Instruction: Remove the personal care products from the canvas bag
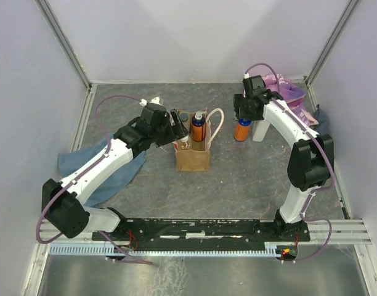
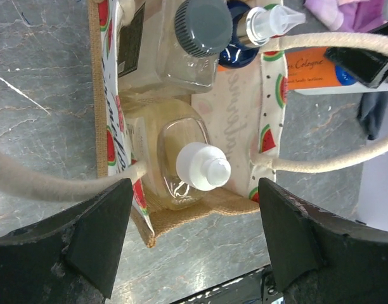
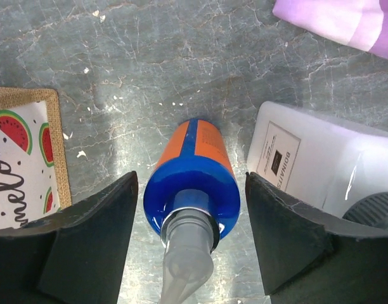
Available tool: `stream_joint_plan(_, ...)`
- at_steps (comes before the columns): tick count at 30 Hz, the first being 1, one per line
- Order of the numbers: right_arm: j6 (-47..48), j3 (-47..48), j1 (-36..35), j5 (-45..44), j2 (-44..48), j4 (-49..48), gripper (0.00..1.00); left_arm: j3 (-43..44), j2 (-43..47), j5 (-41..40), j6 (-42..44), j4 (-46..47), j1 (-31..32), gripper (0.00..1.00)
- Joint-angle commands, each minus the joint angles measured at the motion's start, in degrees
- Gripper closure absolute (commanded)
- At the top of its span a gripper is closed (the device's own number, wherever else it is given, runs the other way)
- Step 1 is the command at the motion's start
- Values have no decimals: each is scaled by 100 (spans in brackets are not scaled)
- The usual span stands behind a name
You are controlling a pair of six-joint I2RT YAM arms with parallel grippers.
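The tan canvas bag (image 1: 192, 157) stands mid-table with its cream handles (image 2: 321, 166) spread. Inside it I see a clear bottle with a white cap (image 2: 203, 166), a clear grey-capped bottle (image 2: 202, 26), and an orange bottle (image 1: 198, 127) with a dark blue shoulder and clear nozzle. My left gripper (image 2: 195, 234) hovers open over the bag's near-left edge, with nothing between its fingers. An orange bottle with a blue shoulder and grey nozzle (image 3: 193, 180) stands on the table to the bag's right. My right gripper (image 3: 191, 234) straddles it, open, with a gap on each side. A white bottle (image 3: 321, 158) stands just right of it.
A blue cloth (image 1: 108, 169) lies under my left arm at the left. A purple-pink cloth (image 1: 287, 92) is bunched in the back right corner, behind my right arm. The enclosure walls close in the back and both sides.
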State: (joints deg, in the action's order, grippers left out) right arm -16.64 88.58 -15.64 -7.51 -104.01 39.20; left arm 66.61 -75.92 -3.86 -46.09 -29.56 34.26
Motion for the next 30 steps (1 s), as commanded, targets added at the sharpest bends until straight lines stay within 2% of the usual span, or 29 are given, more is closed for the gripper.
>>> stream_joint_plan(1, -20, 46, 26, -11, 56, -378, 22, 177, -151, 144, 445, 43, 39, 14)
stream_joint_plan(8, -76, 33, 26, 32, 73, -341, 19, 294, -476, 71, 627, -174, 83, 14)
stream_joint_plan(17, -143, -36, 30, 62, 185, -305, 17, 1149, -836, -280, 996, -664, 280, 15)
stream_joint_plan(30, -119, -17, 27, 47, 300, -281, 14, 1111, -1307, -506, 950, -937, 382, 16)
